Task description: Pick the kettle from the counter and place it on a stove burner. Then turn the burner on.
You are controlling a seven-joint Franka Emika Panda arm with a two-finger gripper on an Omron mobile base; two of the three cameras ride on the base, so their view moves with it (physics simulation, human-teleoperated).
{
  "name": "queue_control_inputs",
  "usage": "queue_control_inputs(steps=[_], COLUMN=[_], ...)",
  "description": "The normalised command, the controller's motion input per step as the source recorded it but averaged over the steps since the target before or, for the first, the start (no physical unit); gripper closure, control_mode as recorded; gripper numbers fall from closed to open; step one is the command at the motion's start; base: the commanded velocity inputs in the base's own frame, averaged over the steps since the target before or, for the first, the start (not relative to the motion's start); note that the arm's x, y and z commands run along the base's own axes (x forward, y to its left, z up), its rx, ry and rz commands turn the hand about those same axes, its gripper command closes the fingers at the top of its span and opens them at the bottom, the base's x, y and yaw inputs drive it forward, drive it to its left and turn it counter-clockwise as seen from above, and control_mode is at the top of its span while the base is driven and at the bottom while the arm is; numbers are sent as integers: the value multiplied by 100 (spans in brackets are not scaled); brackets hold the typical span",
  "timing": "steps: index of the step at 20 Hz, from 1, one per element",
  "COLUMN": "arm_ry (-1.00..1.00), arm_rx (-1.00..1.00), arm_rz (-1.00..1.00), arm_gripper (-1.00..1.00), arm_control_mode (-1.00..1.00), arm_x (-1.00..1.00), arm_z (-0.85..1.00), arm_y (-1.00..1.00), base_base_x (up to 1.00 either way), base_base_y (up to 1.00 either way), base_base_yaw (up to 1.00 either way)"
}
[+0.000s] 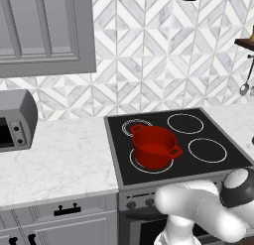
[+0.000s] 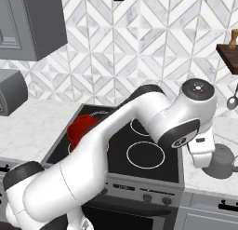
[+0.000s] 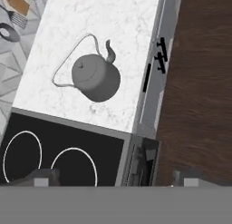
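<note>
A: Starting big: counter [image 1: 59,154] runs both sides of black cooktop [image 1: 218,167]; red pot [image 1: 154,146] on front-left ring.
B: Kettle?
A: Kettle [image 3: 96,77] sits upright on counter right of cooktop, near front edge, nothing touching it. In right base view it's [image 2: 223,160] just beside the arm's wrist.
B: Burner?
A: Stove burner [image 3: 74,166] bare, near kettle's side.
B: Gripper?
A: Gripper [image 3: 115,177] hangs above, tips wide apart, holding nothing.
</note>
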Motion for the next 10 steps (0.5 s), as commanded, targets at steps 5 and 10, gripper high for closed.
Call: queue_control_inputs(steps=[5,10], arm_ry=[12,7], arm_rx=[-1,-5], arm_rz=[-2,-4], arm_gripper=[-100,-100], arm_control_mode=[-100,-100], arm_x=[22,54], arm_z=[-24,-65], arm_y=[-2,0], base_base_x=[0,0], base_base_y=[0,0], base_base_yaw=[0,0])
